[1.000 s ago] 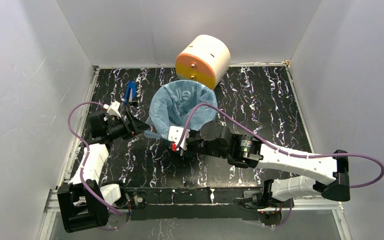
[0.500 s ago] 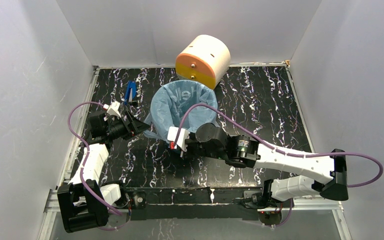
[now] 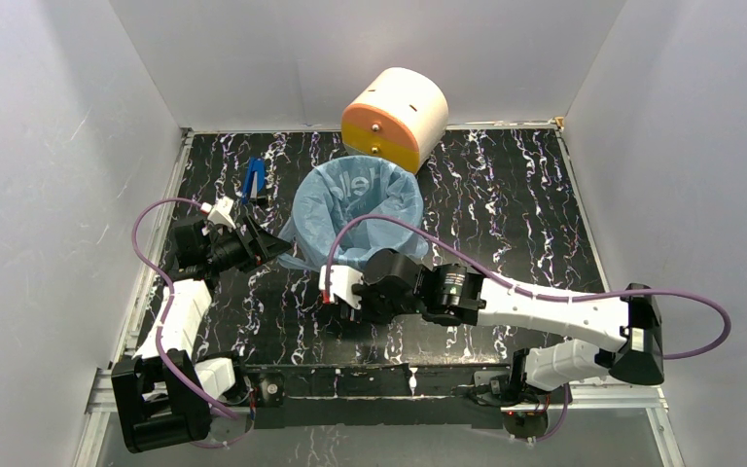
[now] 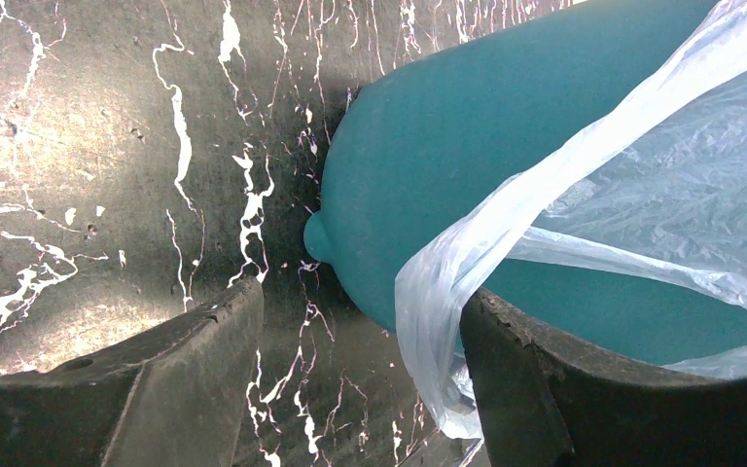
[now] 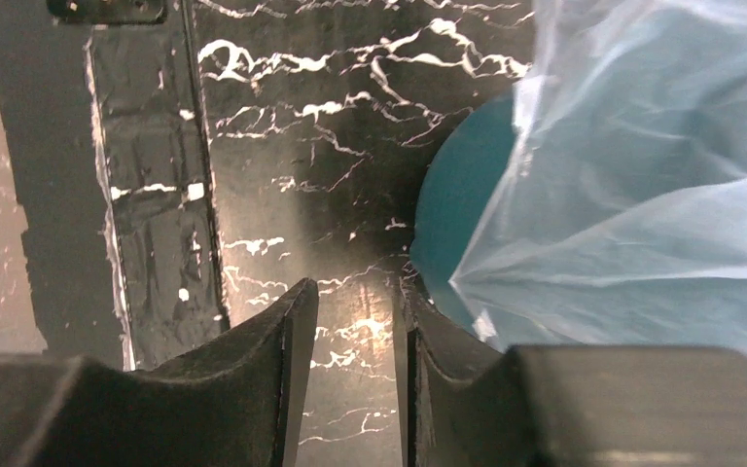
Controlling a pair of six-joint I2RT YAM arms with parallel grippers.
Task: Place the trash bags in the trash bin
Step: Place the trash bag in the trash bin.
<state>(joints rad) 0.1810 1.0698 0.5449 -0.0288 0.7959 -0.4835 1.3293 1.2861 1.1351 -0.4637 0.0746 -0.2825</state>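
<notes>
The trash bags, a single crinkly light-blue bag (image 3: 358, 199), line the teal trash bin (image 4: 467, 126), with the rim folded over the outside. My left gripper (image 3: 277, 245) stands open at the bin's left side. A hanging strip of the bag (image 4: 467, 292) lies against the inner face of its right finger, and the left finger is clear of it. My right gripper (image 3: 337, 297) is low at the bin's near left, open by a narrow gap (image 5: 355, 292) with only table between the fingers. The bin (image 5: 457, 204) and the bag (image 5: 642, 165) lie just behind it.
A cream-and-orange drum (image 3: 396, 117) lies tilted against the back wall behind the bin. A small blue object (image 3: 253, 178) sits at the back left of the black marbled table (image 3: 506, 185). White walls close in three sides.
My right gripper has opened, let go of the bag's near edge, and drawn back toward the near left. The left arm has not moved.
</notes>
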